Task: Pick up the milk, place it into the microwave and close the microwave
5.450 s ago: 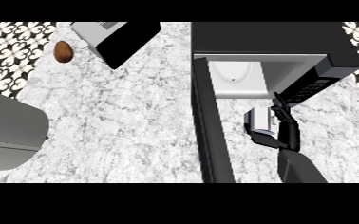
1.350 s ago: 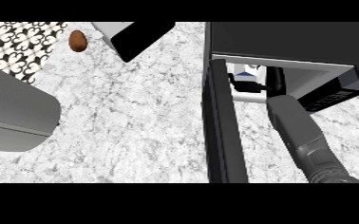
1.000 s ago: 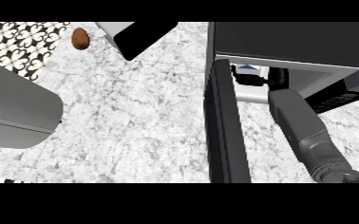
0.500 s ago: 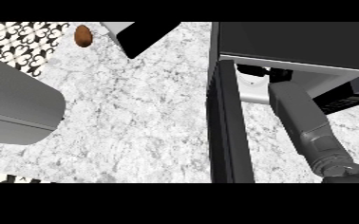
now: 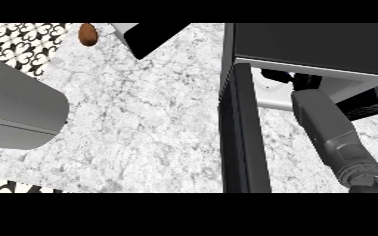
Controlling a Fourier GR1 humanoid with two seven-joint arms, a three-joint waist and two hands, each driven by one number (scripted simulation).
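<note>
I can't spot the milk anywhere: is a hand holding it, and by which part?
Cannot be told: the right hand reaches into the microwave, hiding its fingers and the milk.

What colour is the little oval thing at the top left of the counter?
Brown. The oval thing shows in the head view, lying at the marble counter's far left edge.

Counter top (image 5: 148, 125): white and grey marbled pattern. Microwave (image 5: 306, 45): black casing, with a light grey interior. Microwave door (image 5: 240, 135): black. Right forearm (image 5: 328, 130): grey, ending in a black right hand (image 5: 299, 80). Egg-shaped object (image 5: 88, 34): brown. Tiled strip (image 5: 29, 42) at the upper left: black-and-white floral pattern. Large curved body (image 5: 26, 107) at the left edge: plain grey.
</note>
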